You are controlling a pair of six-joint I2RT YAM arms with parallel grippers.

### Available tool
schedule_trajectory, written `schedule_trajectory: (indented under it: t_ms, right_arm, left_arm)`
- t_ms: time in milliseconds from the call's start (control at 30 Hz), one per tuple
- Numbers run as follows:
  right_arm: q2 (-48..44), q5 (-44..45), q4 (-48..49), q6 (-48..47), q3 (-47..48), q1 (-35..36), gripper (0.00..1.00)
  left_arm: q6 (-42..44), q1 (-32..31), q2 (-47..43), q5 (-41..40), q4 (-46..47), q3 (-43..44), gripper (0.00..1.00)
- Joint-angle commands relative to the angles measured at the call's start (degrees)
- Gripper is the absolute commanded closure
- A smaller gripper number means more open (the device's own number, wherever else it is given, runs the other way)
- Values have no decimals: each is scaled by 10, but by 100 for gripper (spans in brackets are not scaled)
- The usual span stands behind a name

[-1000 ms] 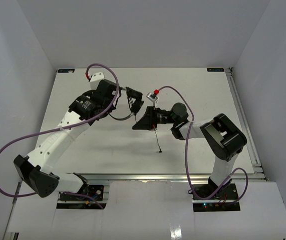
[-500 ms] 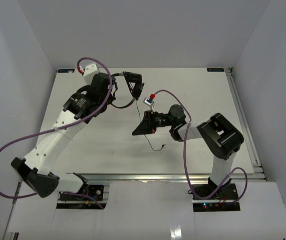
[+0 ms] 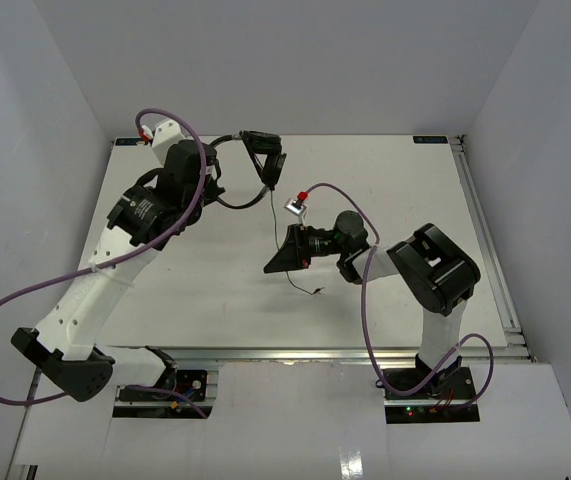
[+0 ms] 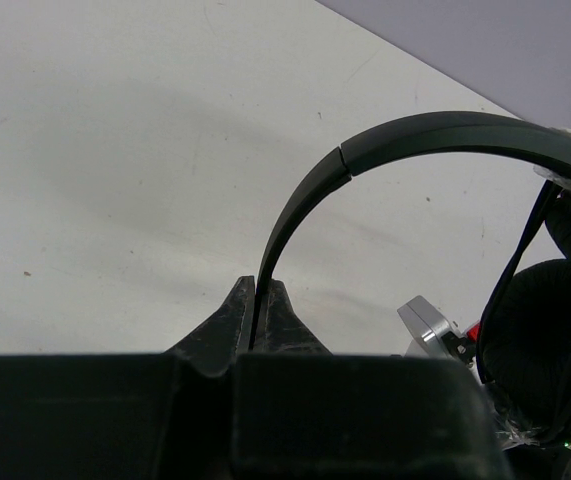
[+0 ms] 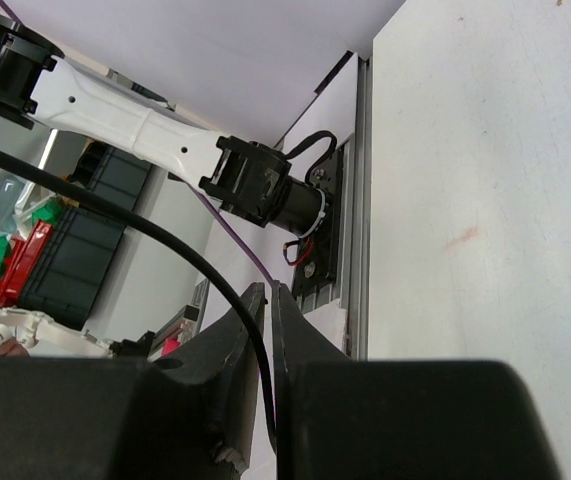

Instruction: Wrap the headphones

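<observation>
Left wrist: headphones (image 4: 415,140) inside left end effector (image 4: 262,288)

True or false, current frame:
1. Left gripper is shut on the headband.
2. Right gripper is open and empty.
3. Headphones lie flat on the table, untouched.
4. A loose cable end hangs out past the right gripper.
1. Left gripper is shut on the headband. True.
2. Right gripper is open and empty. False: it is shut on the cable.
3. Headphones lie flat on the table, untouched. False: the left gripper holds them by the headband.
4. A loose cable end hangs out past the right gripper. True, seen in the top view.
</observation>
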Motion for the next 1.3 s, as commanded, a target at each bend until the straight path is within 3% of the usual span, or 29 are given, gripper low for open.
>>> schedule_trajectory:
  t_ms: [0,533,767,1000,1067,1267]
  right_arm:
    - [6,-2,320,-11,-4,2,87]
    - [55,7,319,-21,9,8,92]
    - [60,17,274,-45,28,0,92]
    - [13,37,106,-136,65,-23,92]
    - [-14,54,-39,-196,80,-31,92]
    - [-91,118,-329,-387,148,-60,92]
  left_arm:
    - [-18,3,-25,11,19,26,100]
    - [-38,3,-65,92,46,22,100]
    - [-11,3,-138,270,136,-66,100]
    - [66,3,-183,469,160,-125,100]
    - [96,3,-207,513,159,-148,100]
    - [177,3,-241,551,147,-221,100]
